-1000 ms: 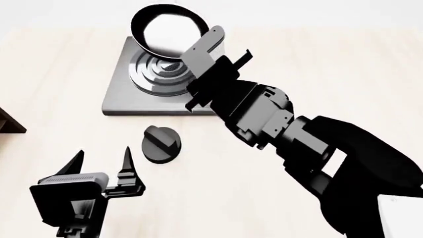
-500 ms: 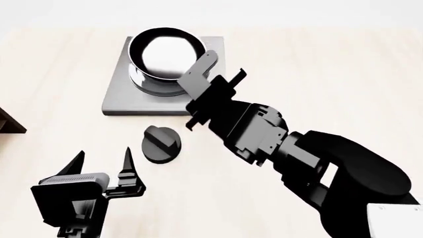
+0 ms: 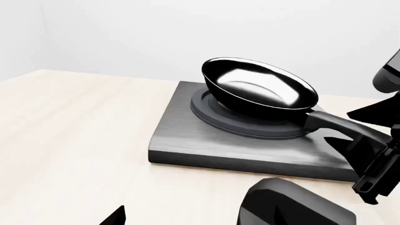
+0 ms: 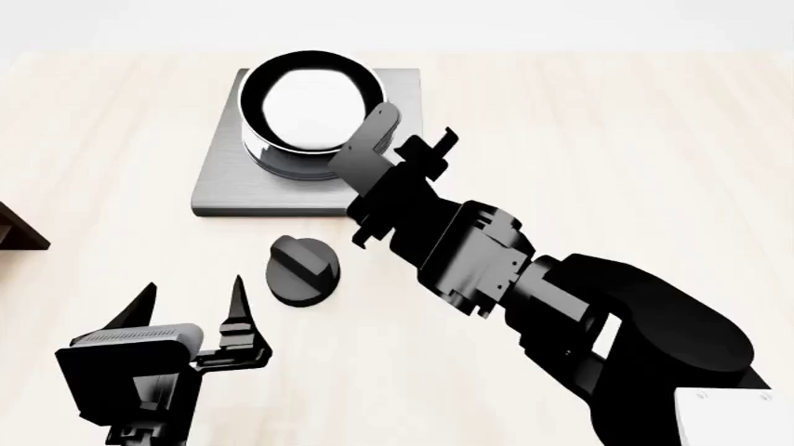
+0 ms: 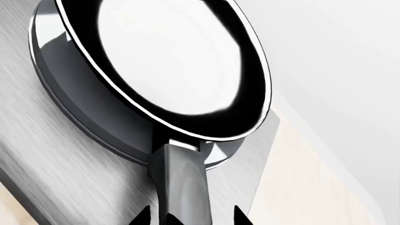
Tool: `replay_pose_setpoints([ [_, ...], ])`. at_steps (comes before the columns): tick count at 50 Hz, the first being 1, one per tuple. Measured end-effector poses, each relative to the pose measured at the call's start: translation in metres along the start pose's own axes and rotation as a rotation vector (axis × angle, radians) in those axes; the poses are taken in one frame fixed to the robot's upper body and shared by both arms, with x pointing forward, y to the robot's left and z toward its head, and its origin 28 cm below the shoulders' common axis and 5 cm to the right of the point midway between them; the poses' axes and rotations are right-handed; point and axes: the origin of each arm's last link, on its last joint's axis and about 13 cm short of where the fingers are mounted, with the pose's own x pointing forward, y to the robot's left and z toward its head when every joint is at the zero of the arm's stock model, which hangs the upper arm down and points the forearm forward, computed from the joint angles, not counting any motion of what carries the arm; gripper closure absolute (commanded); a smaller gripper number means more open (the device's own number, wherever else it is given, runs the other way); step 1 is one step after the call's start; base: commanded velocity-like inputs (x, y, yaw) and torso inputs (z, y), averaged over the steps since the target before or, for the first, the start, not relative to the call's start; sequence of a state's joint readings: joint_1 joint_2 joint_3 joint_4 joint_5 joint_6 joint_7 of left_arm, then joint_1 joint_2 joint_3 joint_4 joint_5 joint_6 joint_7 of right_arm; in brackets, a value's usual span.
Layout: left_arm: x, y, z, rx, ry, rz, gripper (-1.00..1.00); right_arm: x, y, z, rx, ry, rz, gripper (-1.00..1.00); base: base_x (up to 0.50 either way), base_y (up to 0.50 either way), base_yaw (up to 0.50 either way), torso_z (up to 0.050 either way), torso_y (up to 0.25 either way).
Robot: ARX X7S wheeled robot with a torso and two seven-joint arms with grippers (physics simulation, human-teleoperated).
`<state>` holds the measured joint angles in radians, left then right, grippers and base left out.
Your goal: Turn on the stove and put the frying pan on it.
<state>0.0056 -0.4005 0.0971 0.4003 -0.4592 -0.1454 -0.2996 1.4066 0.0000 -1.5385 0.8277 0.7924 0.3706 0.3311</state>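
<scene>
The frying pan (image 4: 310, 104), black with a pale glossy inside, rests on the dark burner rings of the stove (image 4: 221, 190), a flat grey slab. Its long handle (image 4: 370, 137) points toward me. My right gripper (image 4: 403, 150) is shut on the end of that handle, and the right wrist view shows the handle (image 5: 181, 187) running between the two fingertips of the right gripper (image 5: 192, 216). From the left wrist the pan (image 3: 259, 86) looks tilted on the stove (image 3: 206, 152). The round black ridged knob (image 4: 304, 269) lies in front of the slab. My left gripper (image 4: 192, 302) hangs open beside it, holding nothing.
A brown wooden shelf corner (image 4: 19, 232) juts in at the left edge. My right arm (image 4: 596, 316) crosses the right half of the pale wooden table (image 4: 620, 139). The knob (image 3: 293, 206) looms close to the left wrist.
The pan went from over the stove's far edge to resting on the burner rings. My right gripper drew back toward me and lowered with it. The left arm stayed still.
</scene>
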Motion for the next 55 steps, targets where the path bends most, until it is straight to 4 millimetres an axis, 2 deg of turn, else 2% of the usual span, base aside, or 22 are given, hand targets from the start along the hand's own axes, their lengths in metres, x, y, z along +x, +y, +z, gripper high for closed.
replay_pose_setpoints([
  [14,0.0,0.0,0.0,0.0,0.001,0.002,-1.0,0.001,-0.003,-0.001,0.032,0.013,0.026,-1.0,0.0,0.0,0.0,0.0,0.0],
  [32,0.0,0.0,-0.001,0.001,0.002,0.004,-1.0,0.0,-0.01,0.003,0.25,0.04,0.147,-1.0,0.0,0.0,0.0,0.0,0.0],
  [42,0.0,0.0,0.0,0.003,0.001,0.009,-1.0,-0.008,-0.016,0.011,0.315,0.007,0.173,-1.0,0.0,0.0,0.0,0.0,0.0],
  [55,0.001,0.0,0.001,0.008,-0.002,0.014,-1.0,-0.027,-0.033,0.02,0.353,-0.065,0.169,-1.0,0.0,0.0,0.0,0.0,0.0],
])
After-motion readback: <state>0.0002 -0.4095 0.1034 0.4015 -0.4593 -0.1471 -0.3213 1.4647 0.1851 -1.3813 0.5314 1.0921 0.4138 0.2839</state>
